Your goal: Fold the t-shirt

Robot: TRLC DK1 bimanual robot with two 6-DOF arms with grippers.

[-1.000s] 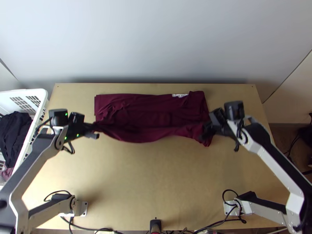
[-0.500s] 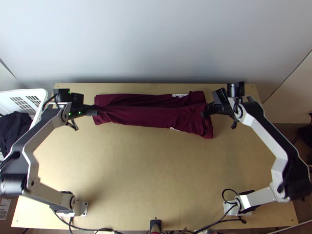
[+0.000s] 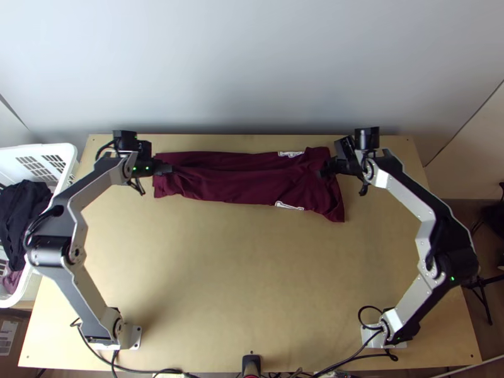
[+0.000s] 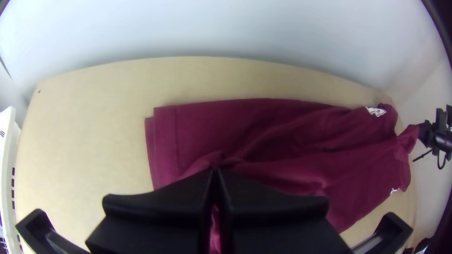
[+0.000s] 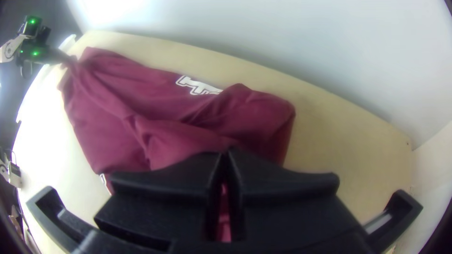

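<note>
maroon t-shirt (image 3: 242, 188) is clamped in the left claw (image 3: 169, 169) and right claw (image 3: 324, 171), both arms bowed outward.

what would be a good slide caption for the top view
Both hands grip the maroon shirt, lying in a long strip across the table

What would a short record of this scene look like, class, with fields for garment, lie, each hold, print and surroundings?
Garment: dark red t-shirt
Lie: long, rumpled band across the far part of the table
Left hold: left gripper, fingers closed on cloth near the band's left end
Right hold: right gripper, fingers closed on cloth near its right end
Print: white print at the near edge, more at the far edge
Surroundings: white basket at the left, dark cloth inside
</note>
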